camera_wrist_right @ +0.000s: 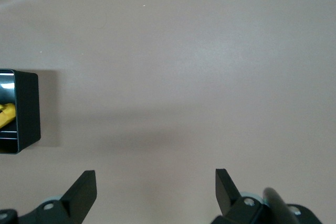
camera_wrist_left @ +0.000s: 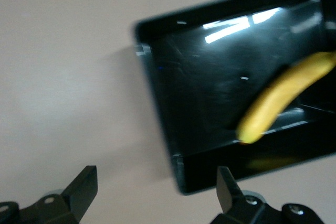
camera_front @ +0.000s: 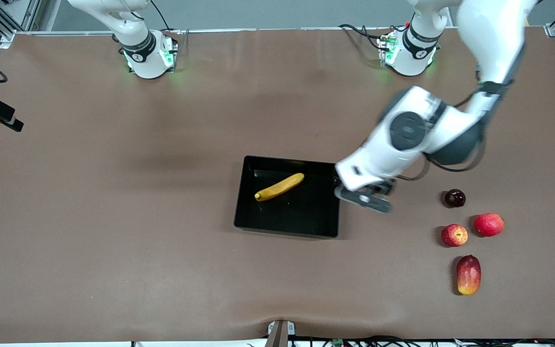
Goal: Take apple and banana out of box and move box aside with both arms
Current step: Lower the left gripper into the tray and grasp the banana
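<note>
Front view: your left end effector (camera_front: 365, 198) hangs over the brown worktop (camera_front: 113, 217), just beside the black tray (camera_front: 288, 222) at its wall toward the left arm's end. The banana (camera_front: 279, 187) lies inside the tray. The streaked apple (camera_front: 454, 235) sits well apart from that end effector, among the other fruit near the left arm's end of the worktop. Your right arm waits, its end effector at the far left edge of this view.

Left wrist view: the left end effector (camera_wrist_left: 157, 188) is spread wide and empty; a tray (camera_wrist_left: 181, 129) corner and the banana (camera_wrist_left: 281, 98) lie ahead of it.

Right wrist view: the right end effector (camera_wrist_right: 155, 190) is also spread and empty over bare worktop (camera_wrist_right: 184, 66), the tray (camera_wrist_right: 27, 111) well apart.
</note>
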{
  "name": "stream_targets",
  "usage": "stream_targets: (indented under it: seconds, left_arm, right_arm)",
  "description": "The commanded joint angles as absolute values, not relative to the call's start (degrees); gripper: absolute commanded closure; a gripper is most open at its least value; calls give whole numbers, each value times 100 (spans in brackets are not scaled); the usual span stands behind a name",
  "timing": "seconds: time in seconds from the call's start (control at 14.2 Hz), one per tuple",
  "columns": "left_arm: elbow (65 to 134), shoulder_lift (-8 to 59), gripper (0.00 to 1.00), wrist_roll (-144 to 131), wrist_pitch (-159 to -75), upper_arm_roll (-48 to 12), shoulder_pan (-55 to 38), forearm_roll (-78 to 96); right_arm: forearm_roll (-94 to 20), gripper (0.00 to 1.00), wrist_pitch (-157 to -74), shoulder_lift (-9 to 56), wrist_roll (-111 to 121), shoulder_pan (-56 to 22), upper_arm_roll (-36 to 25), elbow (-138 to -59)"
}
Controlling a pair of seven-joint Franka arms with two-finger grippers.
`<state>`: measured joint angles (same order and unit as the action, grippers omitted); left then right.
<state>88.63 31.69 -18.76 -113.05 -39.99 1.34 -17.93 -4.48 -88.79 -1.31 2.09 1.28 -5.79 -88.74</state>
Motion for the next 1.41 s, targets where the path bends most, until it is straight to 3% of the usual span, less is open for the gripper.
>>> stream_targets:
  seconds: [0.0, 0.35, 0.64, 0.78, 1.13, 1.34]
  left_arm:
    - [8307, 3769, 0, -1916, -11355, -3955, -324, -1942]
    - [8227, 4315, 0, -2082, -12645, -3841, -887, -2171]
    - [8209, 4587, 0, -2556, -13559, -3008, -1800, -2118]
    - [8209, 4728, 0, -2724, -14025, -2874, -1986, -2109]
    - [8191, 5062, 0, -2742, -14668, -2865, -2170, -2144]
    - [8147, 5142, 4, -2751, -14975, -2463, -2530, -2145]
  right_arm:
    - [-545, 0, -8833, -70, 272, 237, -519, -8745]
    - [-562, 0, -8833, -62, 272, 237, -519, -8745]
    - [-563, 0, -8833, -62, 272, 228, -519, -8745]
    - [-562, 0, -8833, -26, 272, 237, -519, -8745]
    - [-562, 0, -8833, -26, 272, 211, -519, -8745]
    - [-571, 0, -8833, -26, 272, 202, -519, -8745]
